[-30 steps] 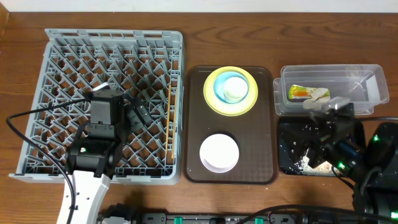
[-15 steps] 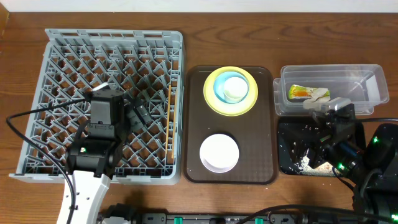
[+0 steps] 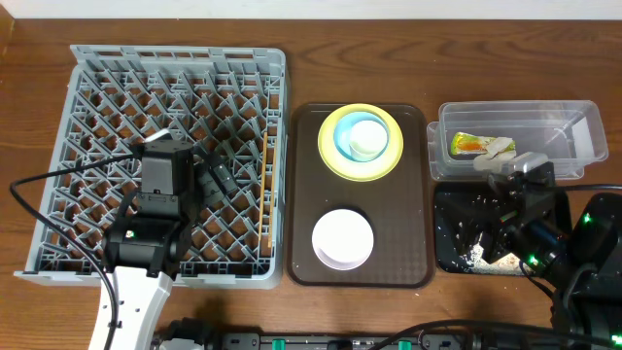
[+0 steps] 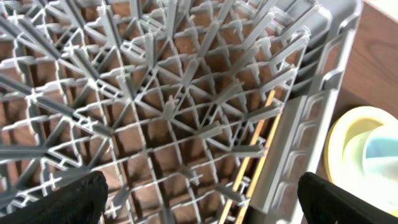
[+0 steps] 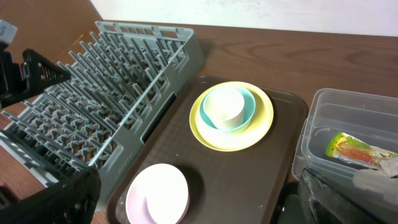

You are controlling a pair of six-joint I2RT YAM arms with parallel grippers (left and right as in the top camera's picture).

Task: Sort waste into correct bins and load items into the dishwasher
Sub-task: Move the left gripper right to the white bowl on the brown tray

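The grey dish rack (image 3: 117, 117) holds wooden chopsticks (image 3: 264, 185) along its right edge, which also show in the left wrist view (image 4: 255, 162). My left gripper (image 3: 216, 173) (image 4: 202, 202) hangs open and empty over the rack. The yellow plate (image 3: 330, 160) carries the light blue bowl (image 3: 342, 146) with the white cup (image 3: 366, 138) inside. The white bowl (image 3: 342, 238) sits nearer the front. The clear tub (image 3: 569, 136) holds the snack wrapper (image 3: 468, 144) and paper scrap (image 3: 499, 148). My right gripper (image 3: 491, 233) (image 5: 205, 199) is open over the black tray (image 3: 449, 209) with crumbs (image 3: 476, 256).
The plate and white bowl rest on a brown serving tray (image 3: 408, 224) between the rack and the bins. Black cables trail from the left arm across the rack's left side. The wooden table (image 3: 360, 58) continues behind everything.
My right arm has shifted very slightly to the right over the black tray. Nothing else has moved.
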